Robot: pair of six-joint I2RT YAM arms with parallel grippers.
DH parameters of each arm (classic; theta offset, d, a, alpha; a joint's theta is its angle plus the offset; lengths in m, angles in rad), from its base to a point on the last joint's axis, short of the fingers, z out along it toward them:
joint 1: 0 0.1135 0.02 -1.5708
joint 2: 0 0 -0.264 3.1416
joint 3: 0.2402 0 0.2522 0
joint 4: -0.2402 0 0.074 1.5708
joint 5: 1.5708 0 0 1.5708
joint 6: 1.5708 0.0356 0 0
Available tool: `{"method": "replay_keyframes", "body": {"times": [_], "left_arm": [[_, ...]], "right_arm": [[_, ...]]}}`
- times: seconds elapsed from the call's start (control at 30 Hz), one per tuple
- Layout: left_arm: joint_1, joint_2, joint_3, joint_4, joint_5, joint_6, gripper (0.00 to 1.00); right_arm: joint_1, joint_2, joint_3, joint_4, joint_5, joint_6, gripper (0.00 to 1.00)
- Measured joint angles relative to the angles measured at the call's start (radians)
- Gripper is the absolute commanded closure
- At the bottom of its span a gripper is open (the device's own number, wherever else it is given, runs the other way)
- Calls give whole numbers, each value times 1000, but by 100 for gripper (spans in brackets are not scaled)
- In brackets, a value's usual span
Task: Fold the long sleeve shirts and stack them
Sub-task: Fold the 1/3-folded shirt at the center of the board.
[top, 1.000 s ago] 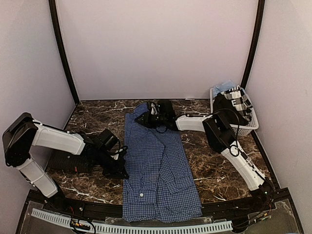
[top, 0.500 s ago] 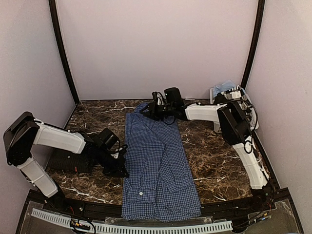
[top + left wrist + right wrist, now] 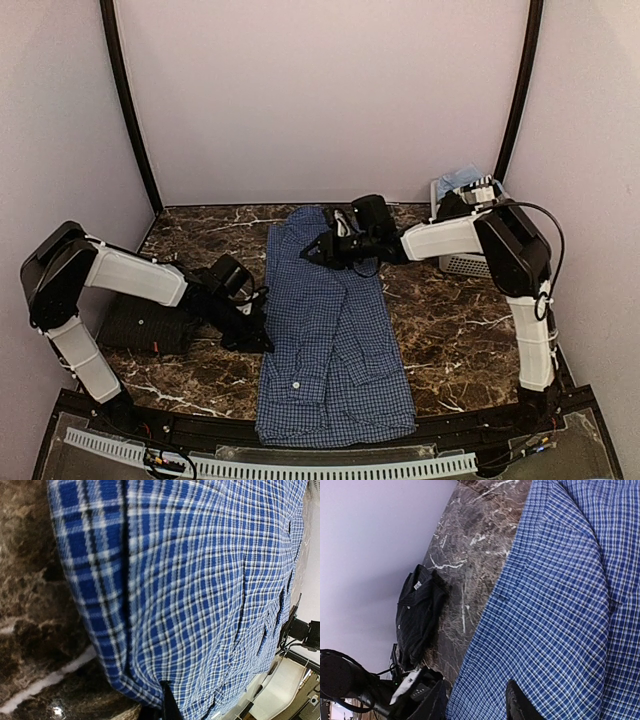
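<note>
Dark brown marble table (image 3: 440, 340) with white veins, pale lilac walls (image 3: 320, 100) on three sides, and a black curved pole (image 3: 125, 100) in each back corner. The blue shirt (image 3: 335, 340) lies in a long folded strip down the middle. Its far end is close to the back wall and its near hem sits right at the front edge of the table.

My left gripper (image 3: 258, 338) is pinched tight on the shirt's left fold edge, and the wrist view is mostly check cloth. My right gripper (image 3: 477, 705) is low over the far part of the shirt with its fingers apart, and the cloth looks flat behind them.

The near-black shirt (image 3: 135, 325) sits folded at the left edge, partly under my left arm (image 3: 130, 275), just beside the blue one but not touching. The white basket (image 3: 462, 265) is tucked in the far right corner behind my right arm. Bare marble shows to the right of the blue shirt and in the far left corner, so those are the roomiest spots.
</note>
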Motion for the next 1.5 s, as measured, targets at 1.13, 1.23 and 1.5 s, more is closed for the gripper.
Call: {"method": "replay_keyframes", "body": {"times": [1.13, 1.23, 1.5], "left_arm": [[112, -59, 139, -116, -181, 96, 71], [91, -115, 139, -122, -180, 96, 73], [34, -106, 108, 32, -107, 58, 75]], "right_arm": [[-78, -35, 24, -145, -30, -82, 52], [-78, -171, -92, -141, -16, -100, 53], [-41, -416, -446, -136, 35, -109, 53]]}}
